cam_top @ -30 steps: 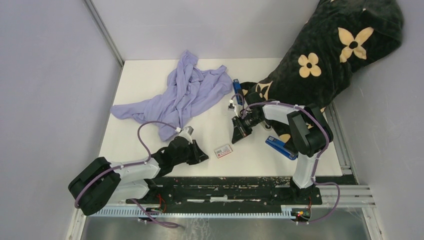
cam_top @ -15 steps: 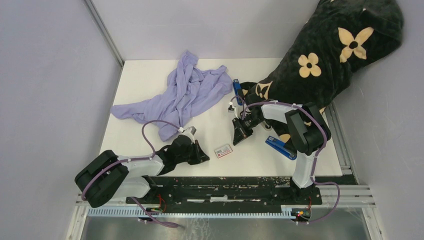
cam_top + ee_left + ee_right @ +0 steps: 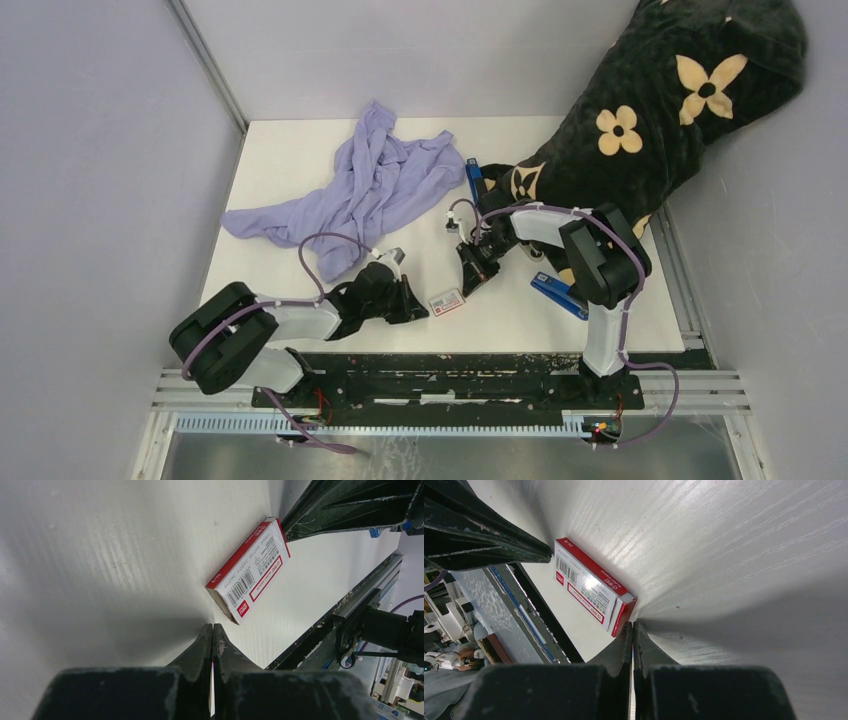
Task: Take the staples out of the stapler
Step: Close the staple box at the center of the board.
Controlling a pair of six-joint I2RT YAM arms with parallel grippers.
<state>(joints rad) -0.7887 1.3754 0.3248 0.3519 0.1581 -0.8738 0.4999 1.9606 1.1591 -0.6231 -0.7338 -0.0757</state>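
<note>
desk (image 3: 280,150): white, carries everything. The red-and-white box (image 3: 447,301) near its front edge is the reference for all places below.
blanket (image 3: 650,100): black with cream flowers, heaped well beyond and right of the box.
cloth (image 3: 360,195): lavender, crumpled, beyond and left of the box.
far stapler (image 3: 474,180): blue, beyond the box at the blanket's edge. Its long axis runs roughly away from the arms.
near stapler (image 3: 553,292): blue, right of the box, partly hidden by the right arm. Its long axis is diagonal, the far end toward the box.
box: flat on the desk, between the two claws.
left claw (image 3: 212,632): jaws pressed together, nothing between them. Tips just beside the box's left end; contact can't be told.
right claw (image 3: 633,630): jaws pressed together, empty. Tips just beside the box's far-right end.
staples: no loose strip in view. Likely inside a stapler, but I can't tell which.
key relation: both staplers lie on the right claw's side of the box, so the right arm is nearer to each. Neither claw is on a stapler. My read: the next move means opening up at the box.
writing: barcode, red-bordered panel and white-on-red logo on the box. The print is too small to read.
</note>
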